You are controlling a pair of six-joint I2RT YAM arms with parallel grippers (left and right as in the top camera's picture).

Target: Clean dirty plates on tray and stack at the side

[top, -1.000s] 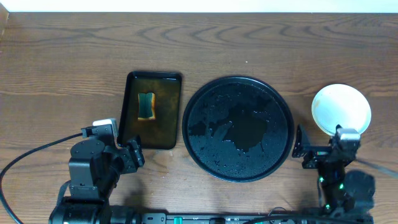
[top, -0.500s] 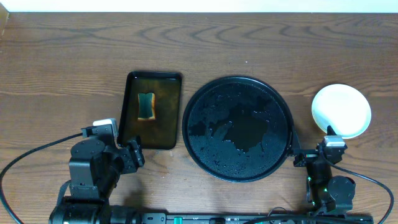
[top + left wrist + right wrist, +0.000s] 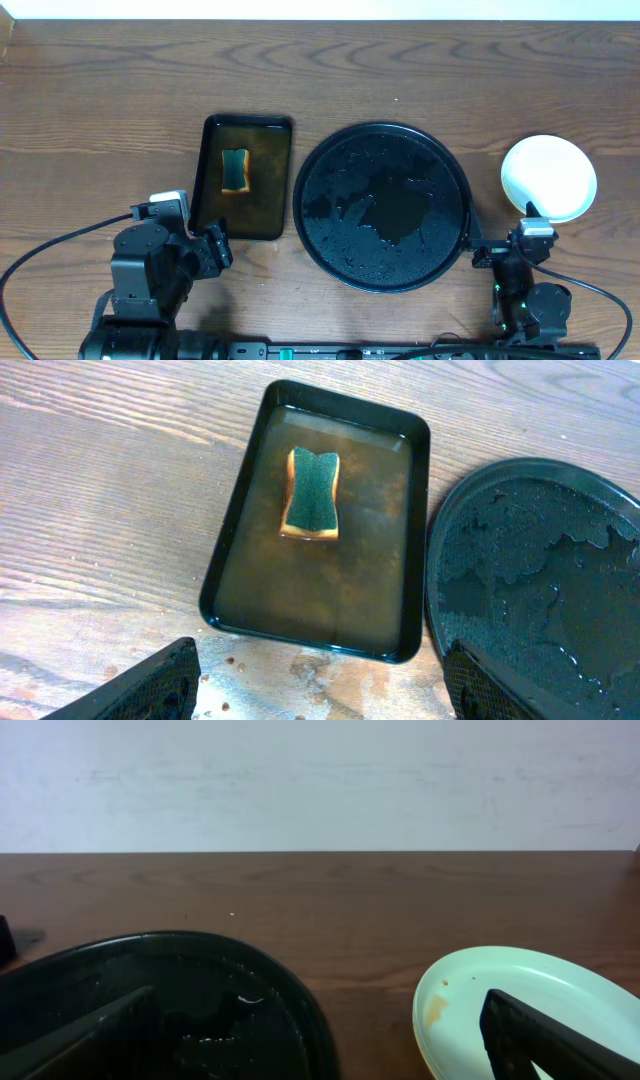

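1. A pale round plate (image 3: 548, 177) sits on the bare wood at the right side of the table (image 3: 100, 90); it is off the round black tray (image 3: 383, 126), just right of that tray's rim and apart from it; from above I cannot tell whether more plates lie beneath it.
2. In the right wrist view the plate is pale mint; a small brown smudge (image 3: 435, 1010) marks its inner surface near the left edge.
3. The round black tray lies at the middle of the table; its glossy floor is beaded and pooled with water (image 3: 390, 215).
4. Close to its left, but not touching, a smaller dark rectangular tray (image 3: 207, 170) holds brownish liquid; a sponge (image 3: 235, 168), green on top and yellow beneath, lies in the far half of it.
5. The right gripper (image 3: 320, 992) hangs on the near side of the plate, by the near right edge of the round tray; its fingers are spread wide and hold nothing.
6. The left gripper (image 3: 320, 648) hangs at the near edge of the rectangular tray; its fingers are likewise wide apart and empty; brown specks (image 3: 300, 665) dot the wood beside that edge.
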